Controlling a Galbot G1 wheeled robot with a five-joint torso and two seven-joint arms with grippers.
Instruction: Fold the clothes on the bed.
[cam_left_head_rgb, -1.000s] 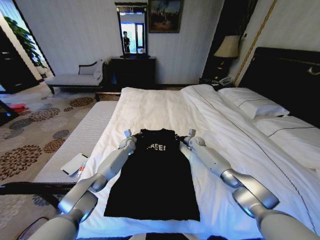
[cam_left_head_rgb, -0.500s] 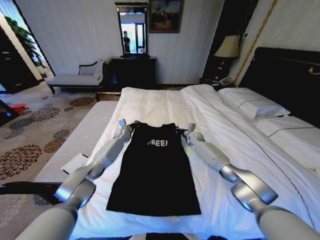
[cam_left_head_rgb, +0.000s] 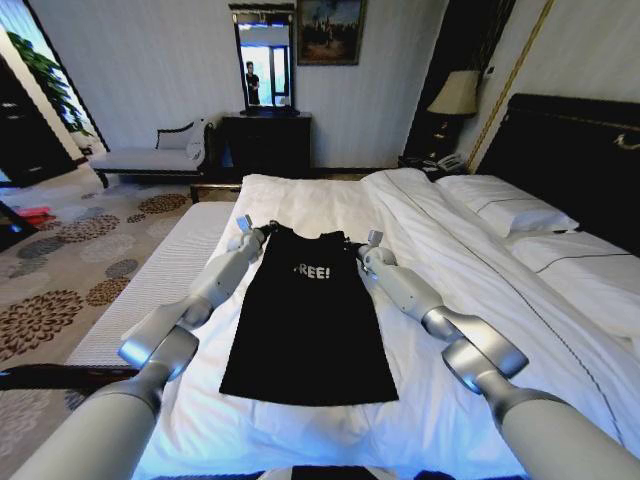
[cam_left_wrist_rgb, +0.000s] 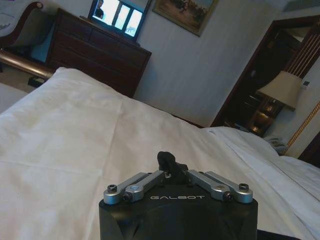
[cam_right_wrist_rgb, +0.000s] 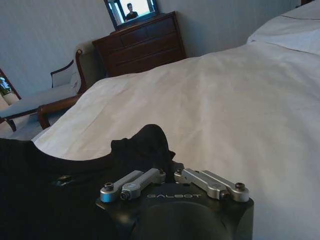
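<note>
T-shirt (cam_left_head_rgb: 309, 320) lifted off bed (cam_left_head_rgb: 300, 205) at the shoulders, long axis parallel to foot edge. Left gripper (cam_left_head_rgb: 246, 231) and right gripper (cam_left_head_rgb: 368, 247) each clamp a shoulder — collar end far, hem lies back toward robot.

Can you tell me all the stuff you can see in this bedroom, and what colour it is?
T-shirt: one, black with white letters, shoulder end lifted off the bed, its top corners pinched by both grippers.
Bed: one, white duvet, dark headboard, fills the middle.
Pillows: two, white, by the headboard.
Dresser: one, dark wood, against the far wall.
Mirror: one, dark frame, above the dresser.
Painting: one, dark, on the wall beside the mirror.
Chaise bench: one, pale, left of the dresser.
Lamp: one, cream shade, beside the headboard.
Carpet: flower pattern, left of the bed.
Left gripper: shut on the shirt's left shoulder.
Right gripper: shut on the shirt's right shoulder.
</note>
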